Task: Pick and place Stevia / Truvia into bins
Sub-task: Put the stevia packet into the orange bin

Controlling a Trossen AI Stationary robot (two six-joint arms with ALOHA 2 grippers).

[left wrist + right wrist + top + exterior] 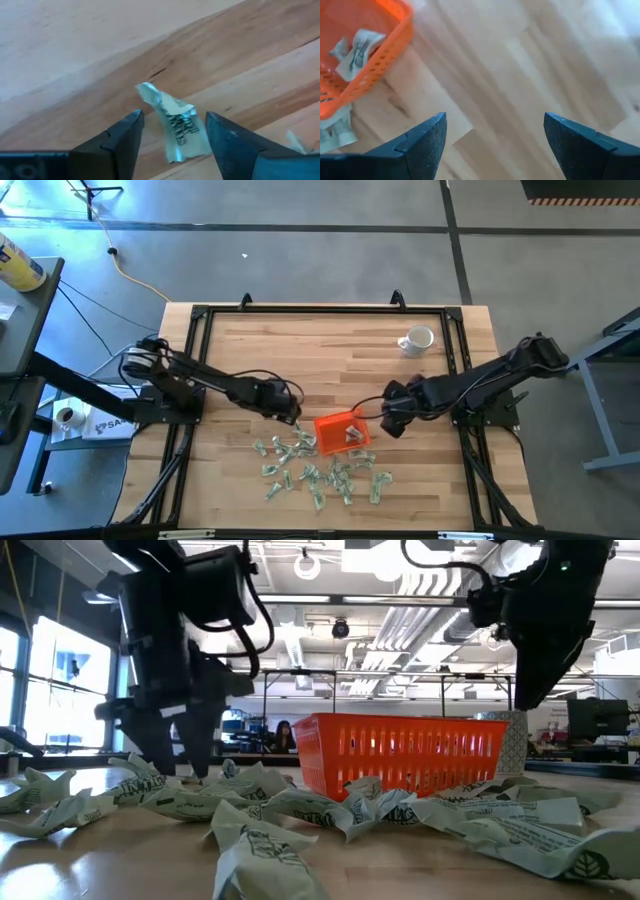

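Several pale green and white Stevia sachets (320, 472) lie loose on the wooden table, near its front edge. The orange bin (328, 426) stands just behind them, with a sachet (359, 46) lying inside. My left gripper (172, 116) is open and points down, left of the bin. Its fingers stand on either side of one crumpled sachet (176, 127) that lies flat on the wood. My right gripper (495, 117) hangs open over bare wood just right of the bin (380, 65), with nothing between its fingers.
A white mug (417, 340) stands at the far right of the table. A black frame (320, 310) runs round the tabletop. In the low view the sachets (300, 810) are strewn in front of the bin (410, 750). Bare wood lies across the far half.
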